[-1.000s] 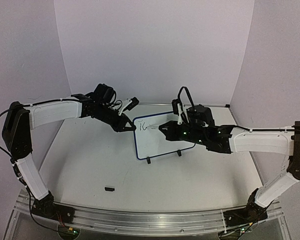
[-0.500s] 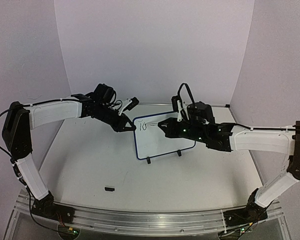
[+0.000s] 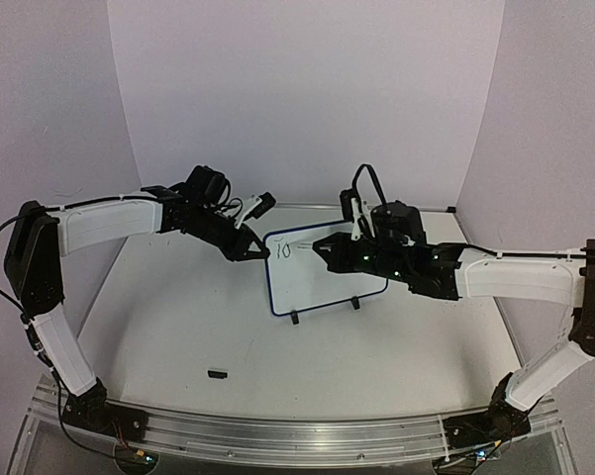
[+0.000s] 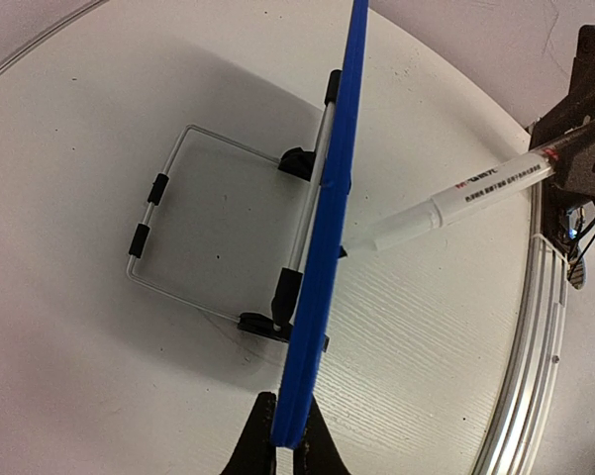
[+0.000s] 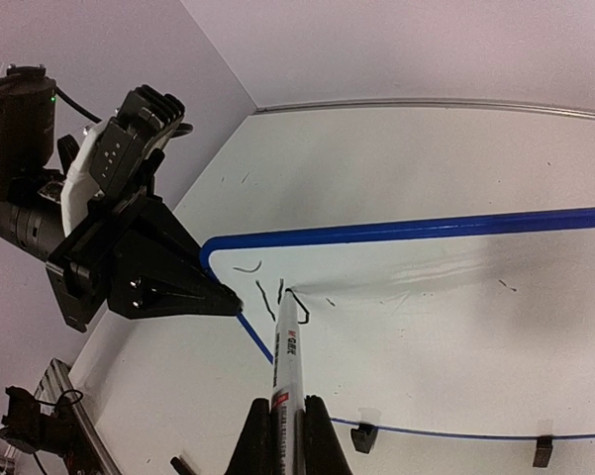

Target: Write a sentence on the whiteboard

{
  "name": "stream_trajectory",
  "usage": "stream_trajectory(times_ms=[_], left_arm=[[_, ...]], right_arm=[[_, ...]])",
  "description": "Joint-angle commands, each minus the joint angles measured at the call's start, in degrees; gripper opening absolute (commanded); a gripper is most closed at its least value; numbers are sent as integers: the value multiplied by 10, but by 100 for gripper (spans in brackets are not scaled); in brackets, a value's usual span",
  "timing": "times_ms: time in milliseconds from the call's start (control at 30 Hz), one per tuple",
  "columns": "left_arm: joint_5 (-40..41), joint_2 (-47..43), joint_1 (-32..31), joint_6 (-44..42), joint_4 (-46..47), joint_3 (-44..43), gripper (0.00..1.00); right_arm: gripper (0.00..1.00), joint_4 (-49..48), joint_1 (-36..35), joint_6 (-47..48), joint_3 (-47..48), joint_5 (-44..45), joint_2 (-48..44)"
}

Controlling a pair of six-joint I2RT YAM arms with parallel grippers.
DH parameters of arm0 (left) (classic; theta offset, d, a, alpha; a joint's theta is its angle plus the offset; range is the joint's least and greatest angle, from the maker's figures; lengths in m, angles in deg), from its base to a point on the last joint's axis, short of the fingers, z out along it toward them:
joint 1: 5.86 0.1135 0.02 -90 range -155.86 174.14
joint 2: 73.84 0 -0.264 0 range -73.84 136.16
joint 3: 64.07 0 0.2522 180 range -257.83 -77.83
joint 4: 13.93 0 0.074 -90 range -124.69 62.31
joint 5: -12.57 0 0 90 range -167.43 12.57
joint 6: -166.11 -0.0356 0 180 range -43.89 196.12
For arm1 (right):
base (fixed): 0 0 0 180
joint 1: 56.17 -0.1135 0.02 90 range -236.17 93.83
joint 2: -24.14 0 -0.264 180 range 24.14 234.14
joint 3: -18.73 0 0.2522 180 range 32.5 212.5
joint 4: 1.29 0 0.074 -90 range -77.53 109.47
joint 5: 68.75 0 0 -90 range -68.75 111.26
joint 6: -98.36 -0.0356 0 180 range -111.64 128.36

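The whiteboard (image 3: 327, 282) stands tilted on its black feet at the table's middle, and in the left wrist view its blue rim (image 4: 333, 213) shows edge-on. My left gripper (image 3: 250, 253) (image 4: 285, 437) is shut on the board's left edge. My right gripper (image 3: 324, 249) (image 5: 287, 427) is shut on a black-and-white marker (image 5: 286, 361) (image 4: 460, 201). The marker's tip touches the board near its top left corner. Only the first strokes of the sentence (image 3: 284, 249) (image 5: 269, 297) are there, roughly "To".
A small black cap (image 3: 217, 374) lies on the table near the front left. A wire stand (image 4: 174, 220) props the board from behind. An aluminium rail (image 3: 277, 433) runs along the near edge, and walls close the back and sides.
The right gripper has shifted slightly left with the marker, and the stroke after the "T" has closed into a loop. The left gripper has kept its hold without moving.
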Motion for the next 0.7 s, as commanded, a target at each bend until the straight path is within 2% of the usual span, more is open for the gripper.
stream_trajectory(times_ms=[0,367,667], left_arm=[[20,5,-5,-18,-14,-18,0],[20,4,-5,-18,-14,-18,0],[20,5,-5,-17,-14,-18,0]], right_arm=[[0,-26,2,5,16,0,-20],[0,-29,3,2,-21,-7,-65],[0,-32,20,-17,-41,-41,-51]])
